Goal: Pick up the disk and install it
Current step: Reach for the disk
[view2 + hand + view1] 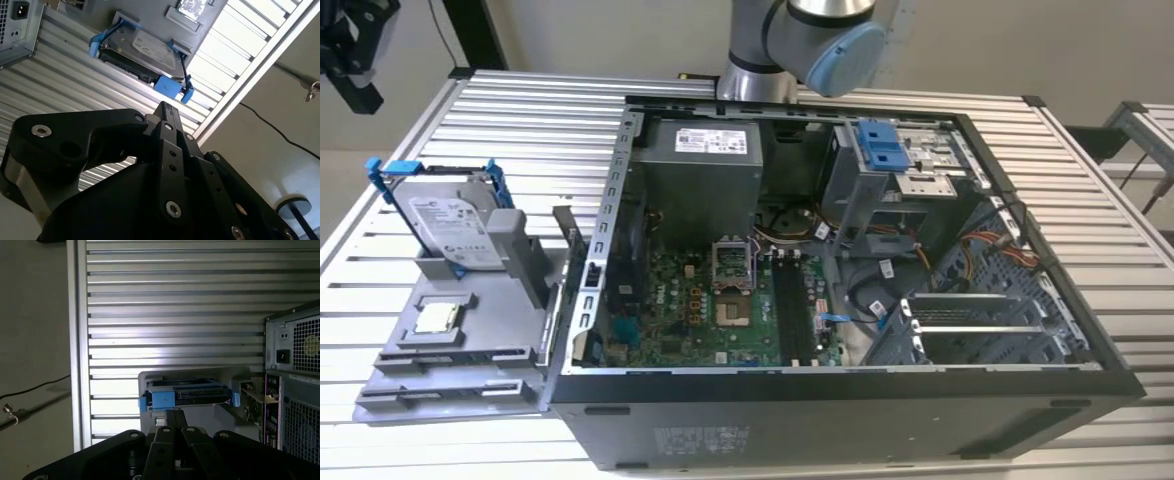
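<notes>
Disk: the disk [447, 225] stands tilted on edge in a grey holder [467, 345] on the bench [520, 110]. It's just beside the open computer case [854, 390], on the exterior view's left. It has a blue rail around it and a white label on the face.
End effector: the end effector [173, 414] looks closed in both wrist views, fingers pressed together with nothing between them. So it's empty.
Gap: in the first wrist view the tips point toward the disk's blue-railed end, but they're clearly apart from it, no contact.
Case: the side is open and the board is exposed. The grey cage [887, 150] with the blue latch sits in the far part of the case, well apart from the disk.
Other stuff: a small square chip [438, 317] lies flat on the same holder, near the disk. Not part of this job.
Done so far: honestly nothing that shows. The disk isn't gripped, isn't lifted, isn't in the case.
Left: by the look of it, pretty much everything, both the pickup and the install.
</notes>
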You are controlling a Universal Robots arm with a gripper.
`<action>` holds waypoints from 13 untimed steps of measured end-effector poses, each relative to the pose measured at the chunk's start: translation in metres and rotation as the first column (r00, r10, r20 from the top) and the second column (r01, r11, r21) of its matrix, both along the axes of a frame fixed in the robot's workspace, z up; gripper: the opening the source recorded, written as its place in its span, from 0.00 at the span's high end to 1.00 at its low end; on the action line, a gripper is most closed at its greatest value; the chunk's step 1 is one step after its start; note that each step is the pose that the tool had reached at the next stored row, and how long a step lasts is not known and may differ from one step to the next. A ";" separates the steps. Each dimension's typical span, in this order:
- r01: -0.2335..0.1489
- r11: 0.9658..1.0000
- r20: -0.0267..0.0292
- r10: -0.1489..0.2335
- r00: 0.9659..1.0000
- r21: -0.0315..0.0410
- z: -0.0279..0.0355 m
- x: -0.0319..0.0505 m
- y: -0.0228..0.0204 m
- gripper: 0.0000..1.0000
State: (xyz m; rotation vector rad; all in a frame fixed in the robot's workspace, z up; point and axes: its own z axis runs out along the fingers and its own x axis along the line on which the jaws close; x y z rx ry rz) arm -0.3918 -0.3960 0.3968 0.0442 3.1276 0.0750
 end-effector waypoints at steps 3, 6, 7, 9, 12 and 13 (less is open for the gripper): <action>-0.001 1.000 0.000 0.001 1.000 0.000 -0.0009 -0.0025 -0.0002 1.00; -0.003 1.000 0.000 0.003 1.000 0.000 -0.0019 -0.0034 -0.0017 1.00; -0.004 1.000 0.000 0.004 1.000 0.000 -0.0021 -0.0035 -0.0025 1.00; -0.009 1.000 0.000 0.009 1.000 0.000 -0.0025 -0.0037 -0.0040 1.00; -0.020 1.000 0.000 0.020 1.000 0.000 -0.0029 -0.0042 -0.0052 1.00; -0.024 1.000 0.000 0.024 1.000 0.000 -0.0029 -0.0043 -0.0054 1.00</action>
